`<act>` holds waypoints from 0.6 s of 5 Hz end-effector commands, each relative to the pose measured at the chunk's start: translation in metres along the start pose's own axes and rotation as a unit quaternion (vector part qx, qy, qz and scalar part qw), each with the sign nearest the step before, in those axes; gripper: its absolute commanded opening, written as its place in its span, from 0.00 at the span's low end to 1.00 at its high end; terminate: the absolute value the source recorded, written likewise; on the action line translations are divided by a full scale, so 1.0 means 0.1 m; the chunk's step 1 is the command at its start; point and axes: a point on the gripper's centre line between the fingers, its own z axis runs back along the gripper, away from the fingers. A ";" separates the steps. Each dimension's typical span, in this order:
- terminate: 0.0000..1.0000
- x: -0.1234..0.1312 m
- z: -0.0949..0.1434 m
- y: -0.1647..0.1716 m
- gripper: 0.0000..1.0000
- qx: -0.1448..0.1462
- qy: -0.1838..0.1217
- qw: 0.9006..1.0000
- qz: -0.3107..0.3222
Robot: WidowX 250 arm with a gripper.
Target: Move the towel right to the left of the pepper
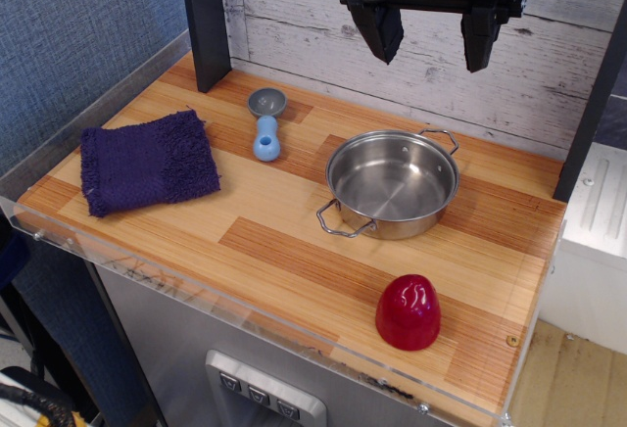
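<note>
The dark purple towel [147, 163] lies flat at the left end of the wooden table top [284, 251], fringed edges showing. The red pepper [408, 311] stands near the front right edge. My gripper [431, 43] hangs high at the back, above the steel pot, with its two black fingers spread apart and nothing between them. It is far from both the towel and the pepper.
A steel pot [392, 182] with two handles stands right of centre, between towel and pepper. A blue-handled grey scoop [266, 123] lies behind the towel's right side. A dark post [204, 21] stands at the back left; a plank wall runs behind.
</note>
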 end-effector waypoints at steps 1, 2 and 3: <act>0.00 0.00 0.00 0.00 1.00 0.000 0.000 1.000 0.000; 0.00 0.03 0.03 0.07 1.00 0.004 -0.003 1.000 0.008; 0.00 0.05 0.03 0.23 1.00 0.011 -0.002 1.000 0.024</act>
